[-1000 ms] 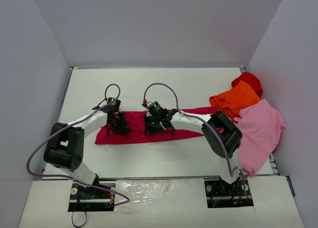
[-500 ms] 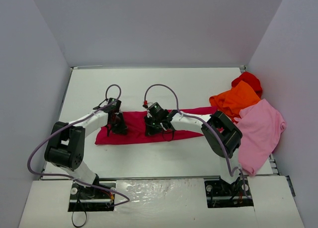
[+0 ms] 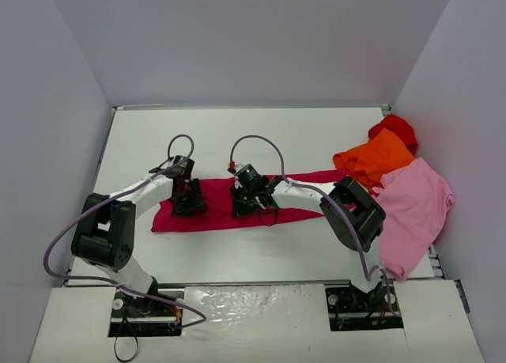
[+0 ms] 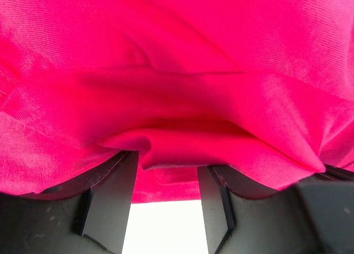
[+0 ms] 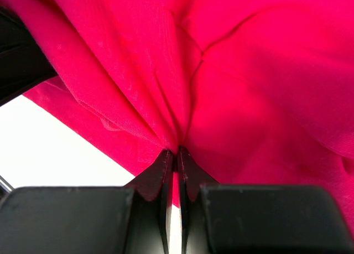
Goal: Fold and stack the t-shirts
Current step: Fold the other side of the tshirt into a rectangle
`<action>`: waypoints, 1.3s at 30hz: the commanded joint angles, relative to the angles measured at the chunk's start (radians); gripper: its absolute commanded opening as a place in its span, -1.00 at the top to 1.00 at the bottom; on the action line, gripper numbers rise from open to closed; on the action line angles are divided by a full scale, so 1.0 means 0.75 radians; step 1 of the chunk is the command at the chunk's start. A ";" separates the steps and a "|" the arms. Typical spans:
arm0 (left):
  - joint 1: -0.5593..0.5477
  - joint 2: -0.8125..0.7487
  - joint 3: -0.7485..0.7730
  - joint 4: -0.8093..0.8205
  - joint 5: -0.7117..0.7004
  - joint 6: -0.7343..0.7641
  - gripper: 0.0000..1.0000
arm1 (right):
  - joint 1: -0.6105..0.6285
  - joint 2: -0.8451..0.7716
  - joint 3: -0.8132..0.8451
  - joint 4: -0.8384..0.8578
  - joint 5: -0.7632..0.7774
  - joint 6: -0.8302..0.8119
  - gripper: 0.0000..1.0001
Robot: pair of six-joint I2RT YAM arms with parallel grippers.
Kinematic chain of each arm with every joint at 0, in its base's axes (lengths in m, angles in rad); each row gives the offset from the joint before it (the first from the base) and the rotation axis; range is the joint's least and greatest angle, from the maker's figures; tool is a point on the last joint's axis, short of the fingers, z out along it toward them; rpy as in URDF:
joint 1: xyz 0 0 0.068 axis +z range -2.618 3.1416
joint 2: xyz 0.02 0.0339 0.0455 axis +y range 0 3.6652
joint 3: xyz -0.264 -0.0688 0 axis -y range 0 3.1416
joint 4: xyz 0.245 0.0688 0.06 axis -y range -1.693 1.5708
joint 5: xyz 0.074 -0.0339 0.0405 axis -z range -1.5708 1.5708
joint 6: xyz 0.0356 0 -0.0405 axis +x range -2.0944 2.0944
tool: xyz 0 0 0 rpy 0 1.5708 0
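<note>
Shirt (image 3: 215, 205) of soft, creased crimson knit

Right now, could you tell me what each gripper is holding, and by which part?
Right gripper pinches a fold near the middle of the crimson t-shirt. Left gripper straddles a fold, fingers apart; grip unclear.

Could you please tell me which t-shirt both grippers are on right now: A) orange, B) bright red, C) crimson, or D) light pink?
C: the top view shows the left gripper and the right gripper both down on the crimson t-shirt, and crimson cloth fills both wrist views.
</note>
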 commanded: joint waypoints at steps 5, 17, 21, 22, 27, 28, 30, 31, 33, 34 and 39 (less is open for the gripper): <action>-0.004 0.048 0.064 0.005 -0.020 0.010 0.47 | 0.009 -0.052 0.017 0.023 0.007 0.006 1.00; -0.006 0.002 0.105 -0.081 -0.011 0.052 1.00 | 0.009 -0.038 0.026 0.026 -0.005 0.005 1.00; -0.006 0.002 0.152 -0.165 -0.055 0.066 1.00 | 0.009 -0.031 0.033 0.027 -0.013 0.004 1.00; -0.006 0.001 0.161 -0.182 -0.064 0.069 1.00 | 0.009 -0.030 0.034 0.027 -0.014 0.005 1.00; -0.008 -0.017 0.153 -0.184 -0.066 0.070 1.00 | 0.009 -0.036 0.024 0.029 -0.011 0.004 1.00; -0.006 -0.019 0.152 -0.181 -0.063 0.067 1.00 | 0.009 -0.036 0.023 0.029 -0.013 0.004 1.00; -0.006 -0.017 0.144 -0.170 -0.056 0.065 1.00 | 0.009 -0.036 0.017 0.030 -0.013 0.004 1.00; -0.006 -0.014 0.142 -0.169 -0.052 0.065 1.00 | 0.009 -0.036 0.017 0.029 -0.013 0.004 1.00; -0.008 -0.009 0.138 -0.167 -0.048 0.066 1.00 | 0.007 -0.036 0.015 0.028 -0.015 0.004 1.00; -0.007 -0.008 0.137 -0.167 -0.047 0.066 1.00 | 0.008 -0.036 0.014 0.030 -0.014 0.005 1.00; -0.006 -0.001 0.134 -0.170 -0.044 0.068 1.00 | 0.009 -0.033 0.014 0.030 -0.016 0.006 1.00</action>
